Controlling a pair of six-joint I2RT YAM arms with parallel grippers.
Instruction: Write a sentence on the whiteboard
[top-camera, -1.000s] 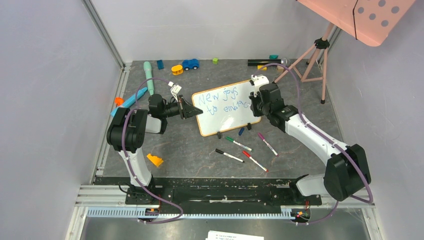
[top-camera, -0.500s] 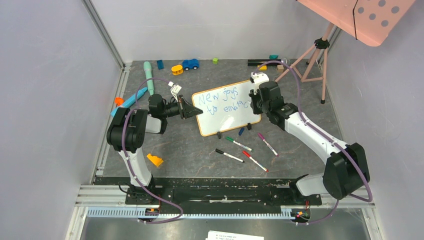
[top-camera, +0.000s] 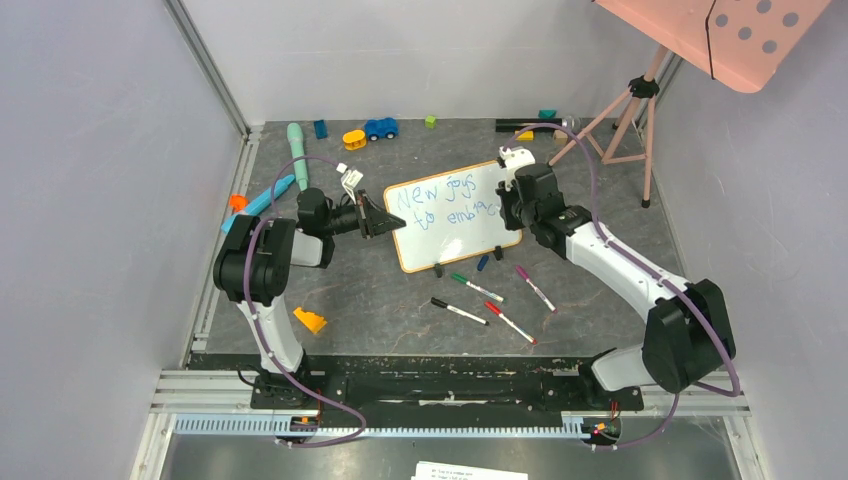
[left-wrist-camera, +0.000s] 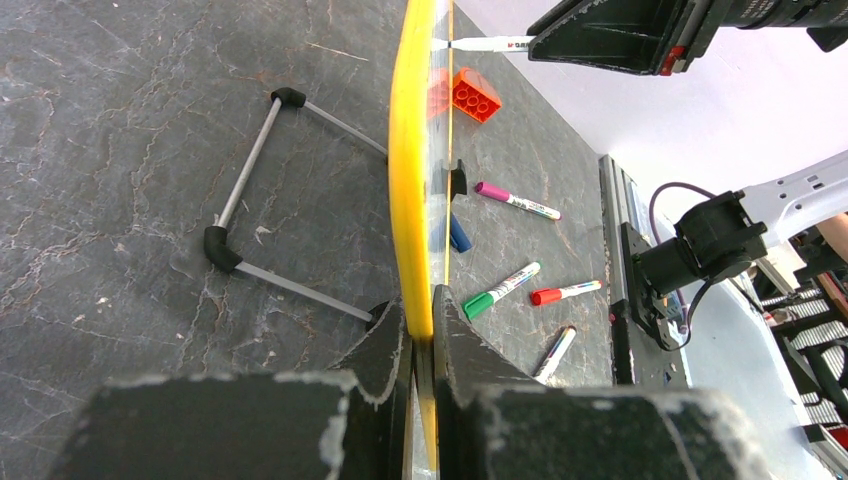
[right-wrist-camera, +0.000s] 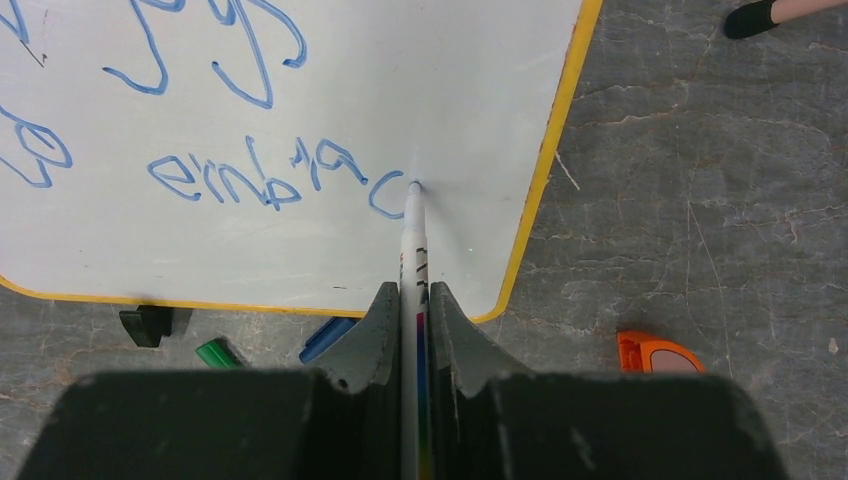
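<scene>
**Setting: robot test cell, lab**

Left arm (top-camera: 262, 262) and right arm (top-camera: 640, 280) bolted to an aluminium rail (top-camera: 200, 384) at the near edge of a dark stone-patterned desk (top-camera: 400, 300). Plain pale wall panels (top-camera: 100, 200) with a metal corner post (top-camera: 208, 68) box the desk in. Tripod (top-camera: 635, 110) carries a pink dotted panel (top-camera: 740, 35). Purple cable (top-camera: 325, 443) runs exposed. Toy car (top-camera: 380, 128) and loose markers (top-camera: 476, 288) lie scattered.

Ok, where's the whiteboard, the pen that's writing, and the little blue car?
whiteboard (top-camera: 445, 245): top view, bare white patch near its lower edge.
writing marker (right-wrist-camera: 413, 235): right wrist view, white barrel behind the tip.
blue toy car (top-camera: 381, 128): top view, its body.
</scene>
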